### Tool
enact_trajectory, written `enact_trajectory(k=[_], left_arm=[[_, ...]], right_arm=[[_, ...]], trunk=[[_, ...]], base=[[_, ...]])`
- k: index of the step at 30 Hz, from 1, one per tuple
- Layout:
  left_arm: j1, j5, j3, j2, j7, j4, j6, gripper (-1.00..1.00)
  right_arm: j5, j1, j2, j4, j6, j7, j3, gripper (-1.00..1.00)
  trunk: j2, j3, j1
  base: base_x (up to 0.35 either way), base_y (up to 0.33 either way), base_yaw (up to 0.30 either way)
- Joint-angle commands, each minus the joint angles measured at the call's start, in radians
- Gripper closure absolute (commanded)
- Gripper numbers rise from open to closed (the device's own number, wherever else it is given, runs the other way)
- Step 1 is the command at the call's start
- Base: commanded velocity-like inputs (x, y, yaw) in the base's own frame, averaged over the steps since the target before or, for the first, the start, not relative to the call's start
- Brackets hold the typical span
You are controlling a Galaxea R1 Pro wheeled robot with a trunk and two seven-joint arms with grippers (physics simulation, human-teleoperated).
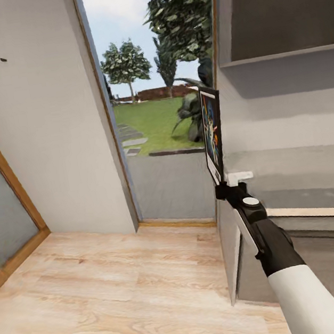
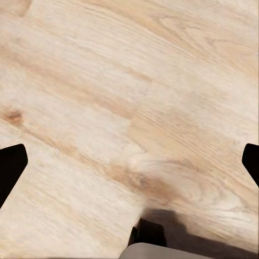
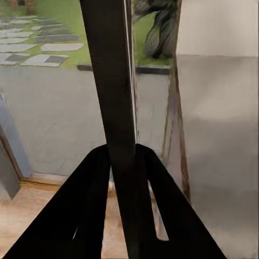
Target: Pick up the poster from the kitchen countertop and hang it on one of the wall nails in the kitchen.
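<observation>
Black-framed upright rectangular poster (image 1: 213, 134) with colourful figures stands edge-on in the right gripper (image 1: 224, 183), whose dark fingers (image 3: 86, 210) are closed on its lower edge. It is held up at the right edge of a tall glass doorway (image 1: 157, 136), just left of the grey kitchen countertop (image 1: 296, 168). A tiny dark wall nail (image 1: 3, 59) sits high on the pale-grey wall (image 1: 47, 126), well apart to the left. Bare light wooden floor (image 1: 118, 299) spreads wide between. The left gripper (image 2: 129, 162) hangs over that floor, fingertips spread wide, holding nothing.
</observation>
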Motion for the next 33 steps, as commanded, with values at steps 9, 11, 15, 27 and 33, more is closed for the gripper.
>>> enact_trajectory(k=[9, 11, 15, 27, 33], left_arm=[[0.0, 0.0, 0.0, 0.0, -0.001, 0.0, -0.002, -1.0], [0.0, 0.0, 0.0, 0.0, -0.001, 0.0, -0.002, -1.0], [0.0, 0.0, 0.0, 0.0, -0.001, 0.0, -0.002, -1.0], [0.0, 0.0, 0.0, 0.0, -0.002, -0.005, -0.002, -1.0], [0.0, 0.002, -0.003, -0.001, -0.003, -0.009, -0.002, -1.0]], right_arm=[[0.002, -0.001, 0.002, 0.0, 0.006, -0.001, 0.002, 1.0], [0.002, -0.001, 0.003, 0.0, 0.006, 0.0, 0.003, 1.0], [0.001, 0.002, 0.004, 0.001, 0.006, 0.004, 0.005, 1.0], [0.001, 0.112, -0.004, -0.007, -0.003, 0.313, 0.102, 1.0], [0.003, 0.194, -0.063, -0.038, -0.008, 0.613, 0.104, 1.0]], trunk=[[-0.001, -0.001, 0.0], [-0.001, -0.001, 0.0], [-0.001, -0.001, 0.0], [-0.001, -0.001, 0.0], [-0.001, -0.001, 0.0]], base=[[0.0, 0.295, 0.285], [0.0, 0.295, 0.284], [0.0, 0.295, 0.165], [0.0, 0.111, 0.021], [0.0, 0.005, 0.001]])
